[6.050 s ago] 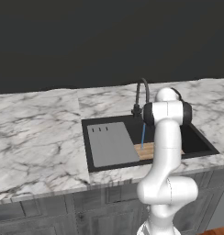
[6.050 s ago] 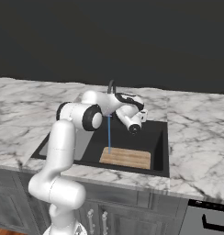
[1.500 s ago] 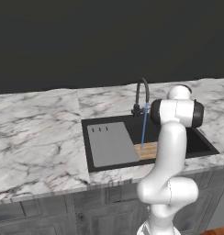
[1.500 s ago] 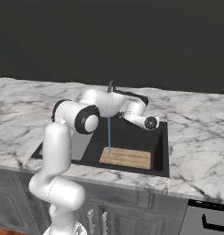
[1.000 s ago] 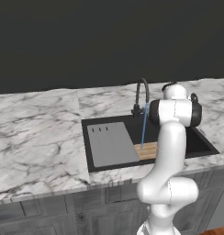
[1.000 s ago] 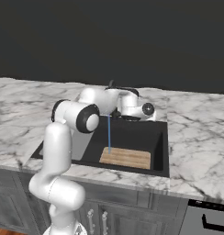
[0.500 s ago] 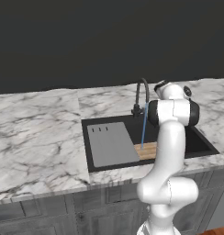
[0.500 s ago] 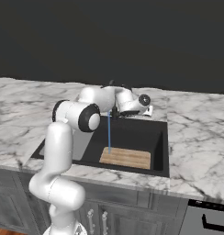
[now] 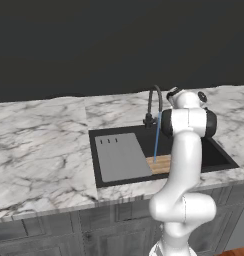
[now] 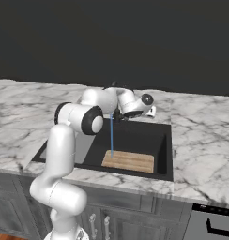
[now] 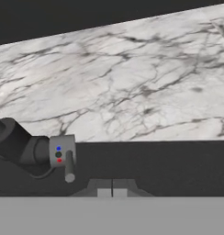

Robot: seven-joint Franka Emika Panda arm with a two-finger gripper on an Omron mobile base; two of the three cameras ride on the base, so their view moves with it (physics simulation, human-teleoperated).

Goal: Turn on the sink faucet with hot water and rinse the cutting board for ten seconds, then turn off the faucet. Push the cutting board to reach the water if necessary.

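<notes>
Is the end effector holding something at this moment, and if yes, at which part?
Nothing is held. The end effector is shut on nothing, its fingertips together beside the faucet lever, apart from it. The cutting board lies in the sink.

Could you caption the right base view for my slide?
Water streams from the faucet onto the cutting board in the sink.

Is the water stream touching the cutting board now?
Touching. In the right base view the water falls straight from the faucet and ends on the left end of the board.
</notes>
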